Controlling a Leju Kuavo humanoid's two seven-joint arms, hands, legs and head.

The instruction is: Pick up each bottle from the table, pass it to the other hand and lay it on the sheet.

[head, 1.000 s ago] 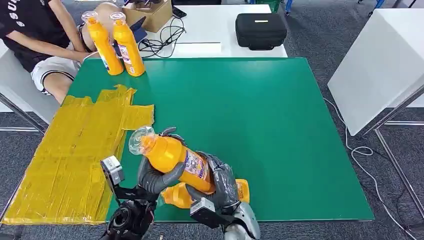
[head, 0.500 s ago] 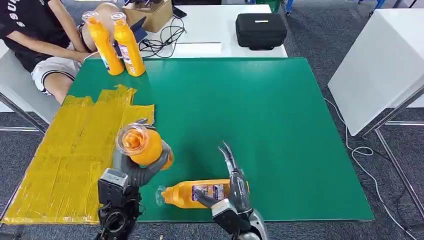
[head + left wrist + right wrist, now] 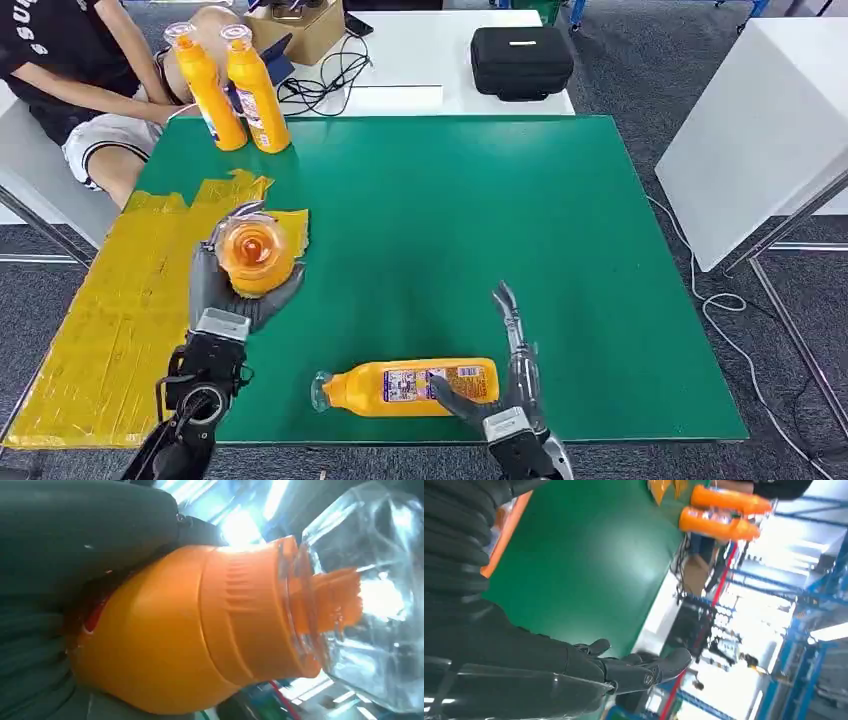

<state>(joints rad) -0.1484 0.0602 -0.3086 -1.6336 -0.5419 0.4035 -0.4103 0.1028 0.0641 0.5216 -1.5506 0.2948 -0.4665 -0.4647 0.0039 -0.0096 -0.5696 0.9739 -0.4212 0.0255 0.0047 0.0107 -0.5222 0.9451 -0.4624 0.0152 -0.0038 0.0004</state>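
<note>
Bottle (image 3: 252, 256), orange, clear cap: gripped by left hand (image 3: 232, 290) above yellow sheet's (image 3: 120, 320) edge. Second bottle (image 3: 410, 386): lying on green desk (image 3: 480, 220) beside right hand (image 3: 505, 385), fingers spread, holding nothing.

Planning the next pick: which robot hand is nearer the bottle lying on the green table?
Right. The right robot hand is open beside the lying bottle, at its base end. The left robot hand is farther off, holding another bottle near the yellow sheet.
</note>
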